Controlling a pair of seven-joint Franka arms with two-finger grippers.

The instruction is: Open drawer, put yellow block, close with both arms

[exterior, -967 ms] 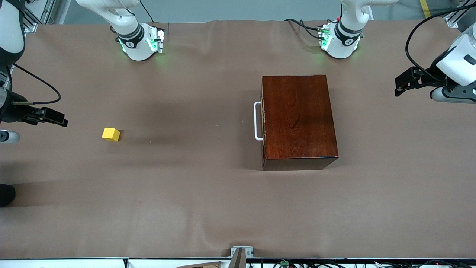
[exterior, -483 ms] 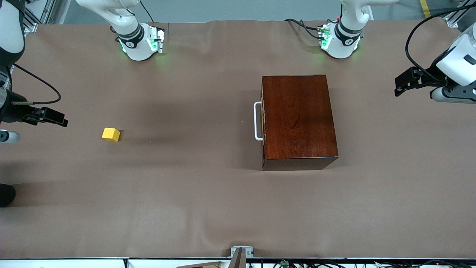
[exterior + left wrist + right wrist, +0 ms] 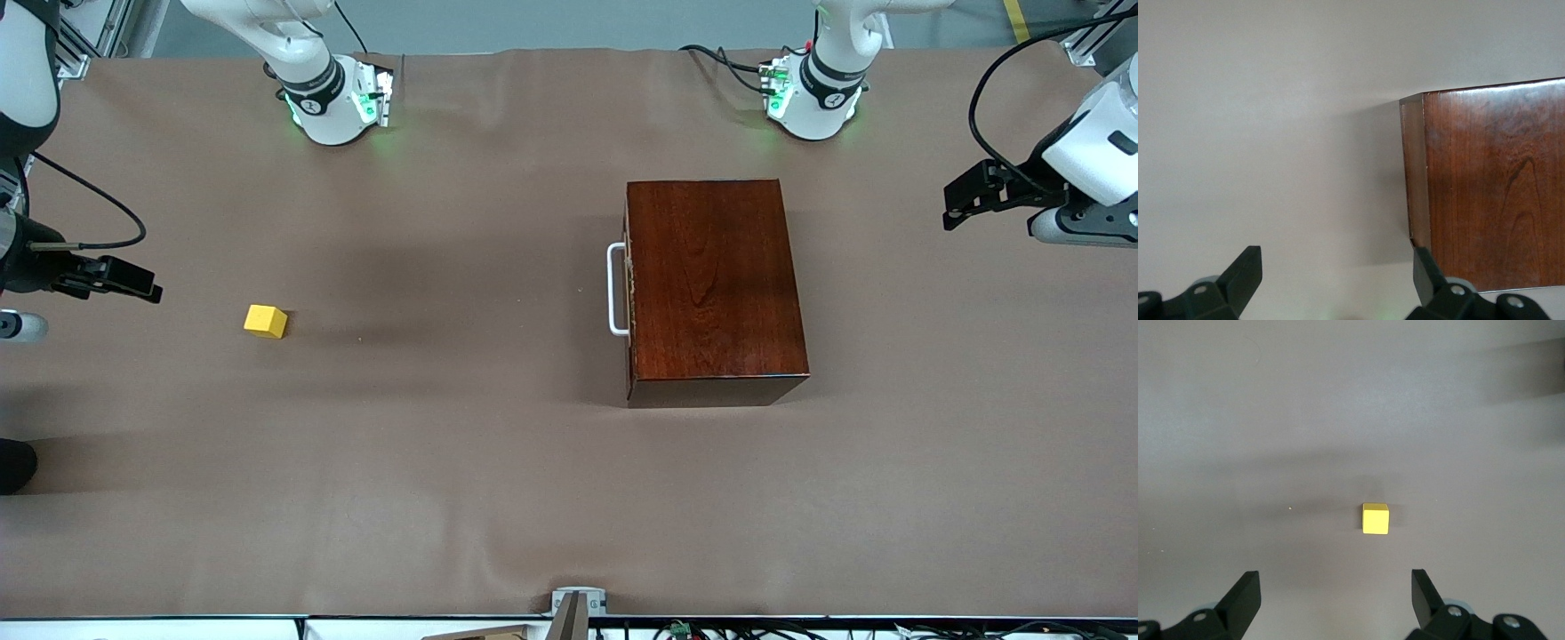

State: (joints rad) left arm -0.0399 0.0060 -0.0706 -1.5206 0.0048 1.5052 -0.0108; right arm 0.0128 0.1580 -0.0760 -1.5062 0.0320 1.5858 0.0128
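The dark reddish-brown wooden box (image 3: 716, 289) stands on the table toward the left arm's end, its drawer pushed in. The drawer's white bar handle (image 3: 614, 290) faces the right arm's end. The yellow block (image 3: 266, 321) lies alone toward the right arm's end. My left gripper (image 3: 1337, 270) hangs open and empty over the table at the left arm's end, with the box (image 3: 1491, 187) ahead of its fingers. My right gripper (image 3: 1336, 590) hangs open and empty over the right arm's end, with the yellow block (image 3: 1375, 519) on the table ahead of it.
A brown cover (image 3: 498, 480) spreads over the whole table. The two green-lit bases (image 3: 338, 102) (image 3: 813, 93) stand along the edge farthest from the front camera, with cables (image 3: 729, 62) by the left arm's base. A small metal bracket (image 3: 578, 603) sits at the nearest edge.
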